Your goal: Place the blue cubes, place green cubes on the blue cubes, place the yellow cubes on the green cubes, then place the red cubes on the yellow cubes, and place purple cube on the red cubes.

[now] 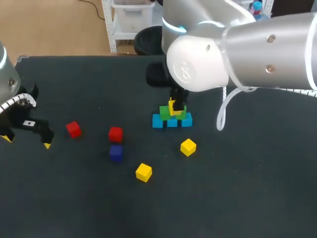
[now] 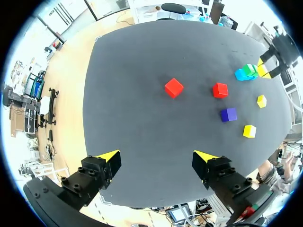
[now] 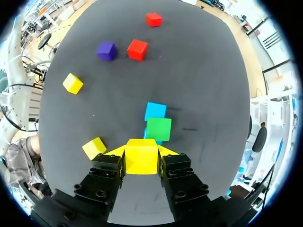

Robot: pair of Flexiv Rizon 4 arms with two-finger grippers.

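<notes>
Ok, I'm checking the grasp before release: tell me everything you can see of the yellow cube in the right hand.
The yellow cube is a plain, matte, sharp-edged block, held level in the right hand, whose two fingers press its opposite sides. It hangs above the green cubes stacked on the blue cubes; whether it touches them cannot be told.

The black table (image 1: 247,198) carries blue cubes (image 1: 157,121), green cubes (image 1: 164,112), yellow cubes (image 1: 188,147), red cubes (image 1: 115,134), one purple cube (image 1: 116,152).

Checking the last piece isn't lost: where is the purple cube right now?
In the head view the purple cube sits left of centre, just on the camera side of a red cube, close but not touching, and left of the blue-and-green stack.
</notes>
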